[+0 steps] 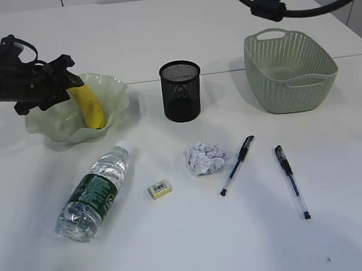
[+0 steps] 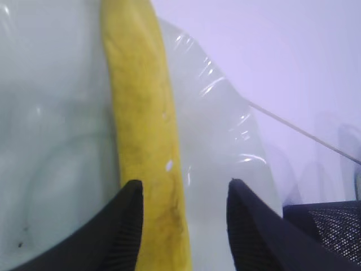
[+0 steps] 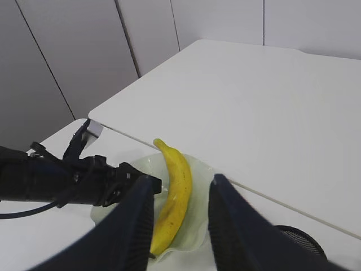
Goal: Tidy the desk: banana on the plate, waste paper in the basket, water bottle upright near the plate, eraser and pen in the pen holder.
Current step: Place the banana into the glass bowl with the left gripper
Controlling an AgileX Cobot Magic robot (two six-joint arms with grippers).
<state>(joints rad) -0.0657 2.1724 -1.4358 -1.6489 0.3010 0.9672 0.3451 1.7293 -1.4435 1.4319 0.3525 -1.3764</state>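
The yellow banana lies in the pale green wavy plate at the far left. My left gripper is low over its near end, open. In the left wrist view the banana lies against the left finger, with a gap to the right one. My right gripper hangs high above the table, open and empty. A water bottle lies on its side. An eraser, crumpled waste paper and two pens lie on the table.
The black mesh pen holder stands mid-table, to the right of the plate. The green basket sits at the back right. Cables of the right arm hang at the top. A table seam runs behind the plate.
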